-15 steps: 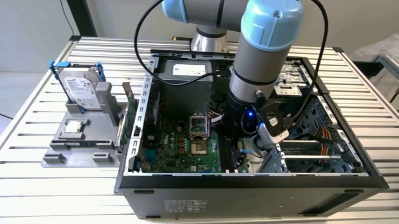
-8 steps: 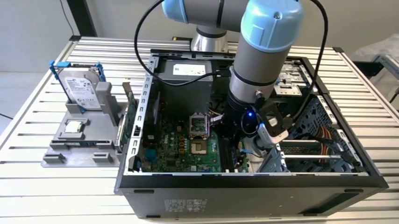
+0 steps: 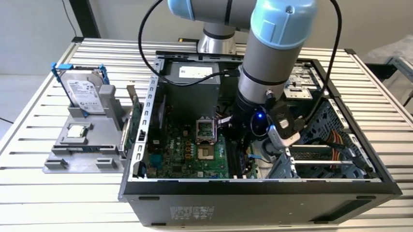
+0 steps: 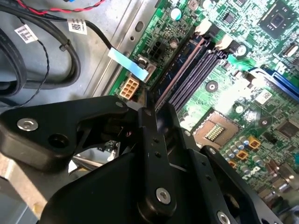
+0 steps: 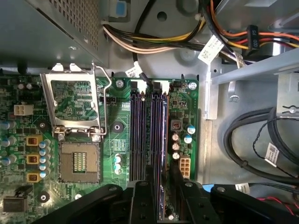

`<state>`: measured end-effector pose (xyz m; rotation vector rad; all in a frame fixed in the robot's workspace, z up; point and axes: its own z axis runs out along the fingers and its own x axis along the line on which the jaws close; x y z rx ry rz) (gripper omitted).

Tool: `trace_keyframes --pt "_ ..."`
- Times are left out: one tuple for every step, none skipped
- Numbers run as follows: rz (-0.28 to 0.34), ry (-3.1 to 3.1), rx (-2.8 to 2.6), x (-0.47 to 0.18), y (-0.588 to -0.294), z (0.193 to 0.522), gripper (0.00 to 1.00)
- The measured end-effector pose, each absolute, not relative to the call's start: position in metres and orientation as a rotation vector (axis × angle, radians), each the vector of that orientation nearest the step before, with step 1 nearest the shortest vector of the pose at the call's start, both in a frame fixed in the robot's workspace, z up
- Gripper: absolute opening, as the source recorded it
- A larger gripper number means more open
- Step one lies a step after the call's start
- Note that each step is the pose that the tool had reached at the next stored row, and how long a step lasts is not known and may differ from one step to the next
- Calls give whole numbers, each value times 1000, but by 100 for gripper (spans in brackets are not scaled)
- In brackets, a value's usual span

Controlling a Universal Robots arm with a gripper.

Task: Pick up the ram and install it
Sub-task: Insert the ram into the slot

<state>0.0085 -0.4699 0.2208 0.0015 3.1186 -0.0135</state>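
On the exterior view's left, a grey stand (image 3: 81,154) on the slatted table (image 3: 38,193), with a hard drive (image 3: 84,94) upright in it. Just beside it, toward the middle, an open case (image 3: 258,193) lying on its side, the green motherboard (image 3: 187,154) flat on its floor. Further right, the arm (image 3: 274,48) reaching down into the case, its wrist low over the board's right edge (cables looped around it).

In the first wrist view, an open CPU socket (image 5: 79,161) first, then the black slots (image 5: 138,135) side by side, then a row of small capacitors (image 5: 176,140). Standing on edge along the slot nearest those capacitors, the ram (image 5: 160,140), thin and bluish, parallel to the other slots. At its near end, the gripper (image 5: 161,184), directly above and straddling it: one finger on each side, drawn close together and apparently clamped on the stick. Hard to tell whether fully seated in the slot or just resting in it.

In the second wrist view, the gripper (image 4: 148,100) again, fingers nearly together, pointing down at the end of the slot row.
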Motion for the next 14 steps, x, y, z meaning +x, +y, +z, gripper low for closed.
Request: trace_keyframes --pt "-13 3119 1 9 -470 223 100" --pt "-12 3119 2 9 -470 224 100" --pt "-12 3119 2 9 -470 225 100" --pt "-11 3119 2 9 -470 227 100" --pt "-11 3120 1 9 -470 229 100" --pt "-11 3120 2 9 -470 232 100" --pt "-10 3120 1 9 -470 234 100" --pt "-10 3120 2 9 -470 236 100" --pt "-10 3120 2 9 -470 239 100" --pt "-9 3120 1 9 -470 241 100" --pt "-8 3120 2 9 -470 242 100" --pt "-7 3120 2 9 -470 242 100" --pt "-7 3120 2 9 -470 242 100" --pt "-7 3120 2 9 -470 242 100"
